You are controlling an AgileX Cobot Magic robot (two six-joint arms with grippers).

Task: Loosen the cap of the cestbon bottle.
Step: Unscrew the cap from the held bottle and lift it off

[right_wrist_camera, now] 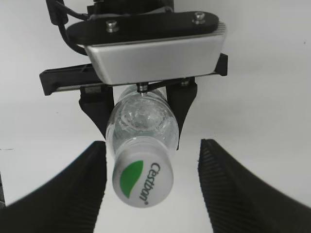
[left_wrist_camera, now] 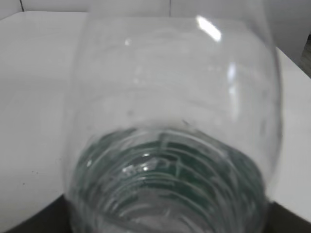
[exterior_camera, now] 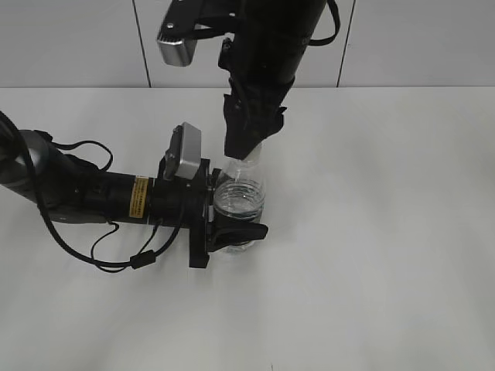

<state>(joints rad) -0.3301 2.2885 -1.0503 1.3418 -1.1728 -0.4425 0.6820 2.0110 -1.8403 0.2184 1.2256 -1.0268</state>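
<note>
The left end effector (exterior_camera: 232, 210) is clamped around the body of the cestbon bottle (exterior_camera: 240, 202), which stands upright on the white desk (exterior_camera: 387, 232) – the right end effector (right_wrist_camera: 153, 167) sits above it, its fingers (right_wrist_camera: 73, 189) spread apart either side of the cap (right_wrist_camera: 143, 178), not touching it
</note>
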